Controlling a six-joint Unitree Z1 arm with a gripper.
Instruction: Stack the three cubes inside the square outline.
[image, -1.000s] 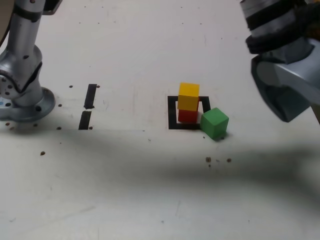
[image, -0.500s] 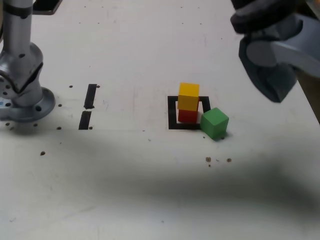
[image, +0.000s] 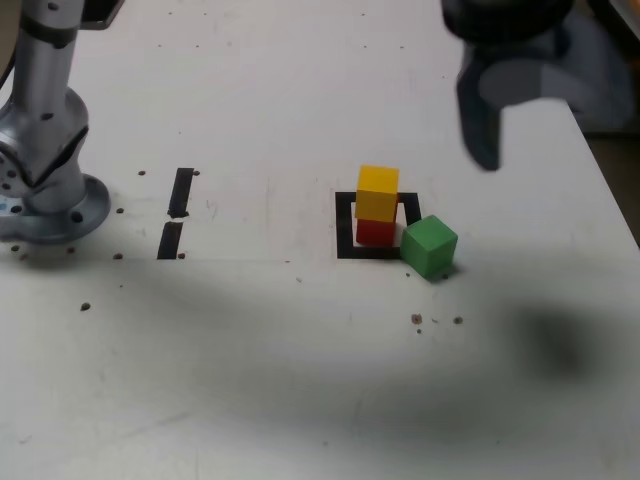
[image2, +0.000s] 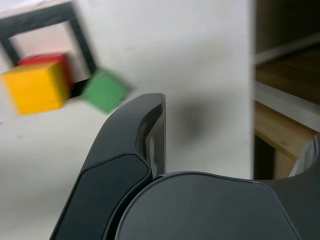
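We saw the matte yellow cube (image: 378, 191) atop the red cube (image: 375, 232) inside the black tape square outline (image: 345, 223). The green cube (image: 430, 246) sat at the stack's four o'clock, on the white tabletop (image: 280, 330). The dark gripper (image: 487, 120) hovered at two o'clock, jaws apart, empty.

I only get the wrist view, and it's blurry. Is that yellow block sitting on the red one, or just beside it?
Observer: On it. In the exterior view the yellow cube rests squarely atop the red cube, inside the square outline.
Visitor: And the green one?
Observer: The green cube sits alone on the table, at the outline's near corner on the exterior view's right, covering the tape there.
Visitor: Is the claw near it?
Observer: No. The gripper hangs open in the air, up and to the exterior view's right of the cubes.
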